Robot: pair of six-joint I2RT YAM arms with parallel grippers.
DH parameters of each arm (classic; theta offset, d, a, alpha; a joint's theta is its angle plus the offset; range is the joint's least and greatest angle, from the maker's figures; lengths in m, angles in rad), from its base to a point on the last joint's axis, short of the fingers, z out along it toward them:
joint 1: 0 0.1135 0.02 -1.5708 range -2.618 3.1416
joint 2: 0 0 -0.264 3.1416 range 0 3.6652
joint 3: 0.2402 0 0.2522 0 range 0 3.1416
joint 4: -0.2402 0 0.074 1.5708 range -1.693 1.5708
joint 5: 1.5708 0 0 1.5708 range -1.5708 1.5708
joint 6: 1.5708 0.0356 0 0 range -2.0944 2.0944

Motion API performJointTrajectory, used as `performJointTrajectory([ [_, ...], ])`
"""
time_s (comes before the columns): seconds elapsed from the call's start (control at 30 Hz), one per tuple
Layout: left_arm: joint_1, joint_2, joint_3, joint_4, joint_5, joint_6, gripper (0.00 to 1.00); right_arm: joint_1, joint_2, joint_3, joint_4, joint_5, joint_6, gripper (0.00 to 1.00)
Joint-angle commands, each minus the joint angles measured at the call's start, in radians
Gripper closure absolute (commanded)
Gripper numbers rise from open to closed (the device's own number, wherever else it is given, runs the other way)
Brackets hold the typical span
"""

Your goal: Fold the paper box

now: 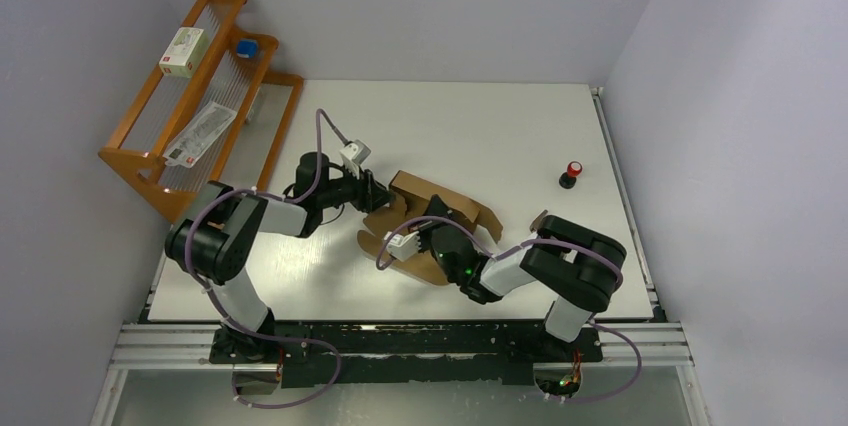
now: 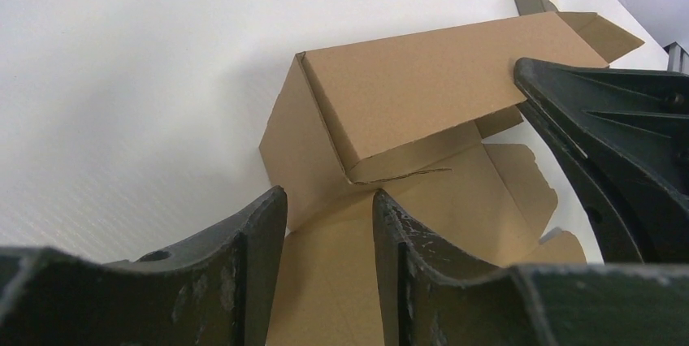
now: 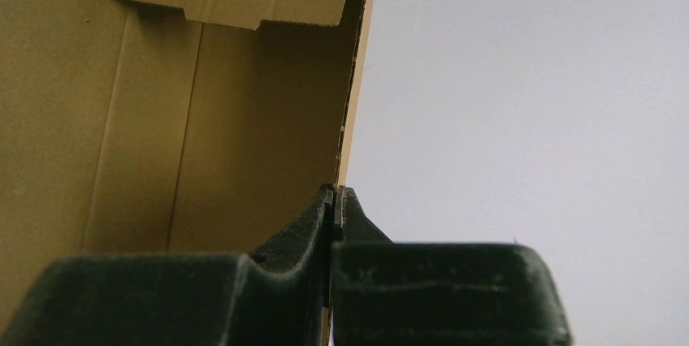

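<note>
The paper box (image 1: 468, 210) is brown corrugated cardboard, partly folded, lying in the middle of the white table (image 1: 480, 116). One long wall (image 2: 422, 78) stands folded over, and flat flaps spread out beneath it. My left gripper (image 1: 385, 196) hovers at the box's left end. In the left wrist view its jaws (image 2: 329, 196) stand apart over a flat panel with nothing clamped between them. My right gripper (image 1: 432, 218) reaches in from the near right. Seen from its own wrist, the right gripper (image 3: 335, 192) is shut on the edge of an upright panel (image 3: 203, 102).
A wooden rack (image 1: 150, 161) stands at the back left, holding a small white box (image 1: 185, 51), a blue object (image 1: 246, 47) and a flat packet (image 1: 200, 134). A red-topped black button (image 1: 571, 174) sits on the table to the right of the box.
</note>
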Motion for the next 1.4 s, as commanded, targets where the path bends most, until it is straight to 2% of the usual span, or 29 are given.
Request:
performJointTrajectory([
  [0.0,-0.014,0.031,-0.007,0.1,-0.013,0.004,0.51,0.013,0.025,-0.012,0.028,-0.001,-0.017,1.0],
  [0.2,-0.022,0.026,-0.022,0.116,-0.074,0.025,0.51,0.018,0.012,-0.005,-0.004,-0.006,-0.009,1.0],
  [0.43,-0.035,0.033,-0.035,0.16,-0.133,0.038,0.46,0.023,0.032,-0.004,0.015,-0.009,-0.017,1.0],
  [0.7,-0.049,0.095,-0.038,0.289,-0.131,0.015,0.44,0.023,0.022,-0.002,0.004,-0.013,-0.02,1.0],
  [0.93,-0.06,0.135,-0.061,0.394,-0.171,-0.015,0.5,0.03,0.036,0.002,0.01,-0.006,-0.036,1.0],
  [1.17,-0.093,0.17,-0.068,0.481,-0.249,-0.041,0.52,0.042,0.04,0.002,0.014,-0.012,-0.026,1.0],
  [1.37,-0.107,0.179,-0.095,0.555,-0.328,-0.068,0.59,0.046,0.037,0.002,0.012,-0.012,-0.027,1.0],
])
